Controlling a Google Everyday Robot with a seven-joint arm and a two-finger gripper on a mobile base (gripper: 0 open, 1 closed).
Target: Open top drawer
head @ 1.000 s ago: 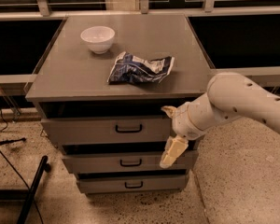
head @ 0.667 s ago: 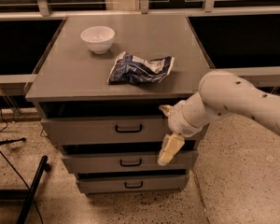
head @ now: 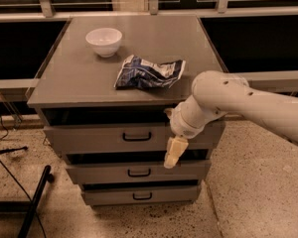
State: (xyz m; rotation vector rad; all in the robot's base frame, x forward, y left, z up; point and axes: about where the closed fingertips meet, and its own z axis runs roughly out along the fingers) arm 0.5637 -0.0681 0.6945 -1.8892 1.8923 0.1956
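Note:
The grey cabinet has three drawers. The top drawer has the widest front and a small black bar handle at its centre, and it looks shut. My gripper is at the end of the white arm, in front of the right part of the top drawer's front and to the right of the handle. It is open and holds nothing. One cream finger hangs down over the gap to the middle drawer. The other fingertip shows just under the cabinet top's edge.
On the cabinet top stand a white bowl at the back left and a crumpled blue chip bag near the front right. The middle drawer and bottom drawer lie below. A black stand leg and cables lie on the floor at left.
My arm and gripper have moved left, closer to the top drawer's handle. The drawers, bowl and bag have not moved.

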